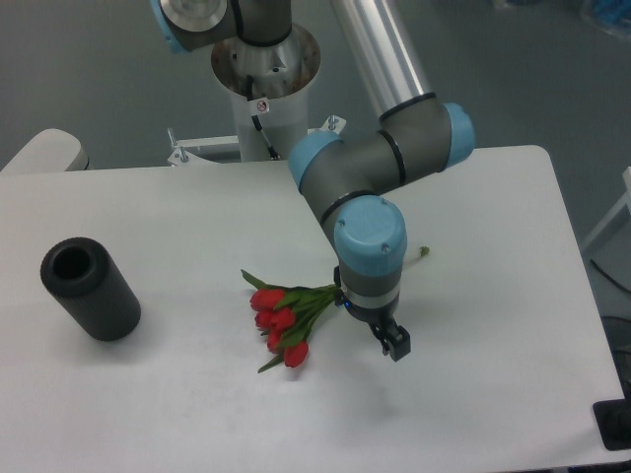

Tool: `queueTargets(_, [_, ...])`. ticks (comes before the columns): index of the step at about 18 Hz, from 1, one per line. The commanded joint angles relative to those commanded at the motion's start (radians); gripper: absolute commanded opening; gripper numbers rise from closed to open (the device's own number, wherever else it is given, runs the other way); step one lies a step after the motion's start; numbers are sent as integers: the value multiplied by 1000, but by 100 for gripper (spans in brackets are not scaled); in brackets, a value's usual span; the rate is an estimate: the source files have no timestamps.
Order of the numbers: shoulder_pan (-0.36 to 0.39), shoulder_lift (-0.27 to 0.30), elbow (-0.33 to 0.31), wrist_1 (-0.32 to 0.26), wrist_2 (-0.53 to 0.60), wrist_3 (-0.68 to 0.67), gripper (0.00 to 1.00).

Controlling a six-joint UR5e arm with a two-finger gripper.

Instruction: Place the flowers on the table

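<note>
the black two-finger gripper (394, 345) is hovering just right of the bunch of red tulip buds with green stems (286, 320), which is lying flat on the large white smooth tabletop (473, 414); its jaws are parted. the placing looks done, so withdrawing straight upward should avoid snagging stems. farther left, a black hollow cylinder (89, 291) is lying. no readable writing is showing.

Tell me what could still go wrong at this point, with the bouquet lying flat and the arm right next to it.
1. The gripper hangs low beside the flowers, and the wrist covers part of the stems; a sideways sweep could drag the bunch across the table.
2. Whether the fingers are fully clear of the stems is hidden, so a lift might snag them.
3. The black cylinder lies on its side and could roll if the table is bumped.
</note>
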Motion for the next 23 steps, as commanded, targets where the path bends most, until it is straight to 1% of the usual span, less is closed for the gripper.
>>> queueTargets(10, [21, -61, 77, -2, -5, 61, 100])
queueTargets(23, [32, -65, 72, 2, -9, 74, 100])
